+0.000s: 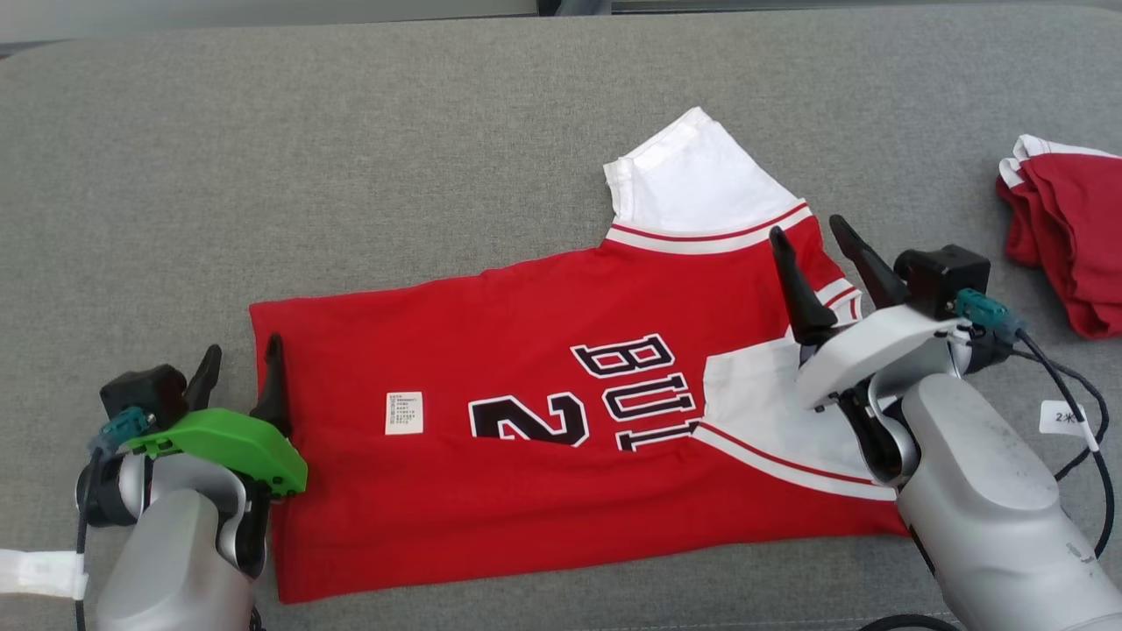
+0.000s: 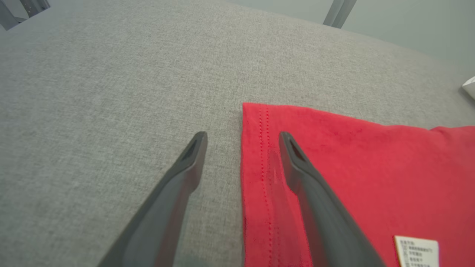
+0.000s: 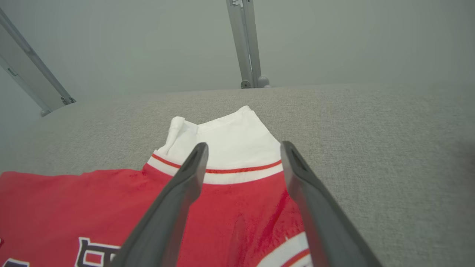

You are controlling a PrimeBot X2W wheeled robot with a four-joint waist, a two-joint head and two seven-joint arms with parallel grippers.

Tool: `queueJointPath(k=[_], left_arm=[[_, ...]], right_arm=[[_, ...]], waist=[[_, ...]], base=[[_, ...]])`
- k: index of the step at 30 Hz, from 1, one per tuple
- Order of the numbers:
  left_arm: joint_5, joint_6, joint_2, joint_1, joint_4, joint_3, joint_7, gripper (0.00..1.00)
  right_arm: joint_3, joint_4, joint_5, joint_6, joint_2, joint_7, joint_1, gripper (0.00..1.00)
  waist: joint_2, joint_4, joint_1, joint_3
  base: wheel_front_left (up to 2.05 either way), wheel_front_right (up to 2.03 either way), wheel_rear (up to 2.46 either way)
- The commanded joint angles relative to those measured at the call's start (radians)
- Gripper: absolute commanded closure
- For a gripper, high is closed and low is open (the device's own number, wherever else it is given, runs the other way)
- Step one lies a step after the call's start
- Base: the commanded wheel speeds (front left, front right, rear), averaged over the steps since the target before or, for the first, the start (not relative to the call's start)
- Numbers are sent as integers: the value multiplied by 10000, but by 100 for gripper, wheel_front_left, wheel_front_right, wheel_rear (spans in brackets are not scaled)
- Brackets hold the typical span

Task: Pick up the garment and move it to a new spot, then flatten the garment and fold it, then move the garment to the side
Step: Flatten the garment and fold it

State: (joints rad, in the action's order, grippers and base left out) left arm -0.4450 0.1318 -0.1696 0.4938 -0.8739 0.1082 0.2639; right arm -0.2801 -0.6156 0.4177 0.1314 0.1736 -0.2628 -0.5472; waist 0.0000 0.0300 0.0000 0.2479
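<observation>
Grey fabric-covered table (image 1: 263, 175) is occupied centrally by a red-and-white cotton jersey (image 1: 526, 350), judged flattened and partly folded. Left gripper (image 1: 244, 343) and right gripper (image 1: 806, 226) are held apart, empty. Final folds and the sideways move are left.

The shirt (image 1: 543, 350) is bright red, with black lettering edged in white and a small white label (image 1: 403, 413). Its sleeve (image 1: 692, 180) at one o'clock is white, trimmed with red-and-white bands. The pad (image 1: 263, 175) underneath is flecked grey. At three o'clock lies another red cloth (image 1: 1069, 254), white-edged. The left gripper (image 1: 244, 343) wears a green cover, the right gripper (image 1: 805, 224) a white one.
</observation>
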Motion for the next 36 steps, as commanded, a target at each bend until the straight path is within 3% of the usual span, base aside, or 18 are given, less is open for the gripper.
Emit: queueJointPath(k=[1,9,10,11,13,22,36], left_arm=[[-178,-26,-133,405,-175,196,-4,0],[-709,-26,-454,1209,-690,1144,-6,0],[-784,-26,-480,1280,-765,1229,-11,15],[-818,-26,-485,1348,-843,1354,-14,65],[-933,-26,-502,1455,-911,1524,-15,100],[-1149,-26,-533,1827,-524,2100,-17,100],[-1054,-26,103,2382,838,3150,-6,100]], right_arm=[[-141,16,41,-17,129,-21,-338,0],[-630,-137,101,-17,185,-21,-1186,0],[-683,-143,115,-17,180,-21,-1258,0],[-727,-153,134,-17,170,-21,-1340,0],[-813,-186,176,-17,164,-21,-1500,0],[-1035,-885,415,-17,490,189,-2766,0],[-1260,-4040,265,-17,947,2813,-5888,0]], waist=[[0,-94,0,403],[0,-65,0,859],[0,-58,0,917],[0,-48,0,964],[0,-25,0,1064],[0,318,0,1580],[0,1832,0,2443]], base=[[0,0,0],[0,0,0],[0,0,0],[0,0,0],[0,0,0],[0,0,0],[0,0,0]])
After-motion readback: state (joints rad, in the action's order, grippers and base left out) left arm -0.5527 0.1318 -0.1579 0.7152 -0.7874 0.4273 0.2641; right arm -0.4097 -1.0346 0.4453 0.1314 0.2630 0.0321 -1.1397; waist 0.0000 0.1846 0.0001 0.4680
